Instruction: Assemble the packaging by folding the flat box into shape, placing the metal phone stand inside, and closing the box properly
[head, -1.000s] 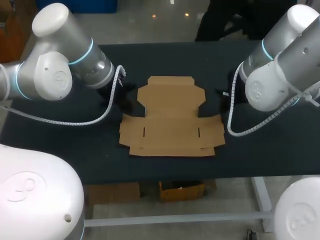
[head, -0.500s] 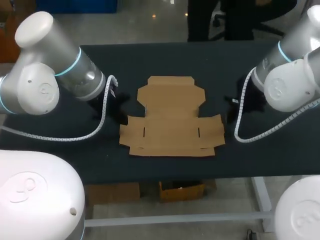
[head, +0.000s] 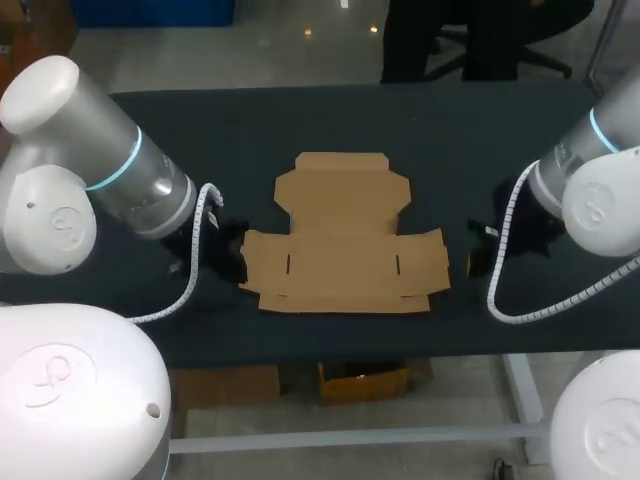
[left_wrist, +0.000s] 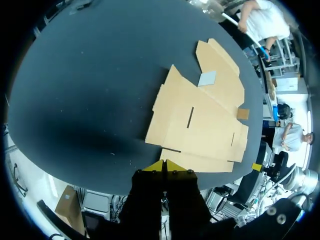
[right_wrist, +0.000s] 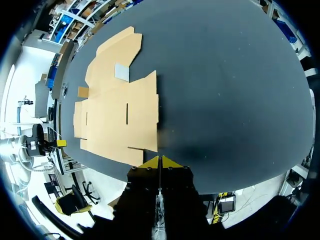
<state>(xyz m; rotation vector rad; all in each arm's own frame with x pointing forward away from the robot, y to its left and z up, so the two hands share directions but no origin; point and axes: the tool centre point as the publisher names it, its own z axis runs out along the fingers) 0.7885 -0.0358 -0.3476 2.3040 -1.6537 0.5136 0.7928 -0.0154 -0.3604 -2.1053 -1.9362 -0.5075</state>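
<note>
Cardboard box blank (head: 343, 235) is lying totally flat and unfolded in the middle of my black surface (head: 300, 120), with my left hand (left_wrist: 164, 165) and right hand (right_wrist: 159, 161) sitting just off its two side edges, both pinched fully closed and empty, lol.

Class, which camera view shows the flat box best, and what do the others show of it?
Head view: the box lies whole, seen squarely from above, flaps and slits plain. The left wrist view shows the box whole but slanted and curved; in the right wrist view the box looks likewise, from the other side.
</note>
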